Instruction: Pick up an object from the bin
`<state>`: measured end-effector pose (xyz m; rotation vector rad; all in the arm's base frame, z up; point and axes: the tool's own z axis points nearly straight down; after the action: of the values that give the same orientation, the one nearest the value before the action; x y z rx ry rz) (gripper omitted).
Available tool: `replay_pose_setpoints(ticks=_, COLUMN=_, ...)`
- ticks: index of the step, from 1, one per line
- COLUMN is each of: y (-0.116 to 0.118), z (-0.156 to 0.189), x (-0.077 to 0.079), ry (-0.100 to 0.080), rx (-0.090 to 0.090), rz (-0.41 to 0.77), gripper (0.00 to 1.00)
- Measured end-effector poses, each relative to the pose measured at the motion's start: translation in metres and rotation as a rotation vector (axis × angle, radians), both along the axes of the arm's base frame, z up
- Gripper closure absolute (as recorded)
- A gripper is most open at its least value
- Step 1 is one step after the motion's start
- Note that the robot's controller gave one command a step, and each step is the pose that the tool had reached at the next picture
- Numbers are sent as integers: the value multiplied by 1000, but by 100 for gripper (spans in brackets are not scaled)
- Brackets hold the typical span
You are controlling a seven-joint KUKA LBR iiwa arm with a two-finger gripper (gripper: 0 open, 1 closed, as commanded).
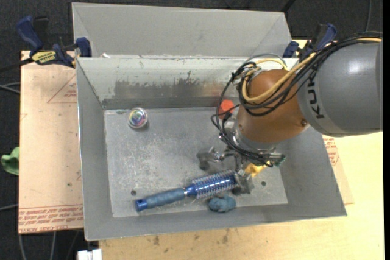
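Note:
My gripper [225, 172] hangs low over the front right of the bin, under the arm's orange cover, and is open. One grey finger [206, 160] shows to the left and a dark one [245, 184] to the right. A blue hairbrush [183, 192] lies just in front, its bristled head by the right finger and its handle pointing left. Nothing sits between the fingers. A blue-grey lump [222, 204] rests against the brush head on its front side.
A small shiny ball [138, 118] sits near the bin's back left corner. A red thing [226, 106] peeks out behind the orange cover by the back wall. The bin's right side lies under the arm.

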<state>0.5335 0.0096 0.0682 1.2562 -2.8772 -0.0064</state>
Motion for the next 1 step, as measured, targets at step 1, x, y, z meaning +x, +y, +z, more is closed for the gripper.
replay_pose_setpoints(ticks=1, y=-2, z=1, x=1, ry=-3, rx=-1, rz=-4, gripper=100)
